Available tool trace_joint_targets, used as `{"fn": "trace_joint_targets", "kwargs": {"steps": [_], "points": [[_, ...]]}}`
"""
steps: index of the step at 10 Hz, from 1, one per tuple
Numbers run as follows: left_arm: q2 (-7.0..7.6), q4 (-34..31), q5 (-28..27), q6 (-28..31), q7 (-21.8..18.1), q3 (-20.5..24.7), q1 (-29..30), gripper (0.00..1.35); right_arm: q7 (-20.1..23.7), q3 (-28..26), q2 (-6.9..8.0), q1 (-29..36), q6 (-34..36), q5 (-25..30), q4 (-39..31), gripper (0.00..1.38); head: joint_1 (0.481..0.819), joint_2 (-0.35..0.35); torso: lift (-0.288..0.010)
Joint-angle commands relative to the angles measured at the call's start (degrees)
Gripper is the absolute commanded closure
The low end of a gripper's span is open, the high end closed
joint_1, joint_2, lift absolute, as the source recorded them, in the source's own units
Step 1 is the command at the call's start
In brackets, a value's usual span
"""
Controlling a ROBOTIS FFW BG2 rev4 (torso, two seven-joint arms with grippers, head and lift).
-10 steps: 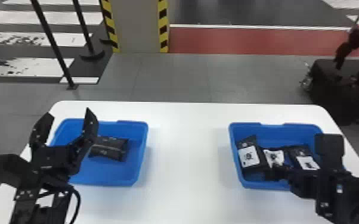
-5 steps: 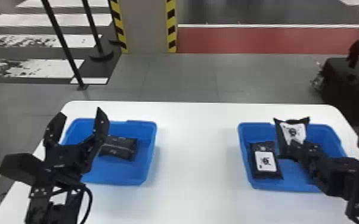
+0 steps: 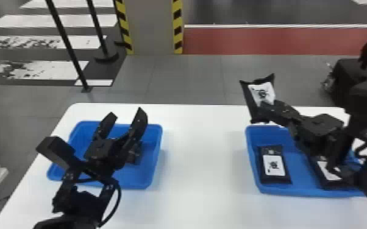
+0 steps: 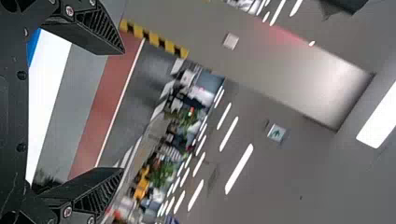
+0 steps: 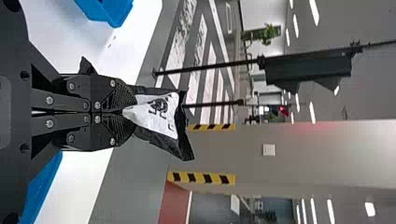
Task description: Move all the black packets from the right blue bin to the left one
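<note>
Here's my right gripper (image 3: 265,109) in the head view, up over the far edge of the right bin (image 3: 254,158), and it has a black packet (image 3: 262,93) with a white label in its grip! From up here I also get the contents below: one packet (image 3: 273,166) lying label up on the bin's left side, and another (image 3: 329,176) to the right, partly hidden by my right arm. Over to the left bin (image 3: 154,161): a dark packet (image 3: 134,153) sits inside, partly behind my left gripper (image 3: 126,112), whose fingers stand wide apart above that bin. Both bins are on the white table (image 3: 204,152).

Switch to the right wrist view, and what the head view leaves small comes up close: the right gripper (image 5: 125,112) is narrowed right down, its two ribbed fingertips pinching the packet, the label creased at the pinch and the loose end spreading beyond them.

And the left wrist view? Left gripper (image 4: 123,111) again, broad space between its fingers, nothing held, with a green sign (image 4: 277,132) and a leafy plant (image 4: 161,172) far off in the room.
</note>
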Motion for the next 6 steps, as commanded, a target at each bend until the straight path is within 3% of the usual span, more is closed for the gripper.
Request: {"fn": "trace_joint_targets", "kwargs": {"steps": [1,3,6], "points": [[0.0,-0.01,2.99,5.95,-3.61,0.08,-2.95,0.14,3.56,2.84,-0.69,-4.84,-0.73,-0.52,6.01,1.16,0.695,0.049,-0.11],[0.0,-0.01,10.63,10.31,-7.65,-0.97,-4.21,0.14,8.3,6.44,-1.39,-8.78,-0.31,-2.63,11.08,1.16,0.692,0.052,-0.11],[0.44,-0.01,10.46,16.07,-9.5,-1.41,-5.9,0.14,10.5,14.18,-1.74,-13.56,0.39,-7.38,15.58,1.16,0.688,0.08,-0.11]]}}
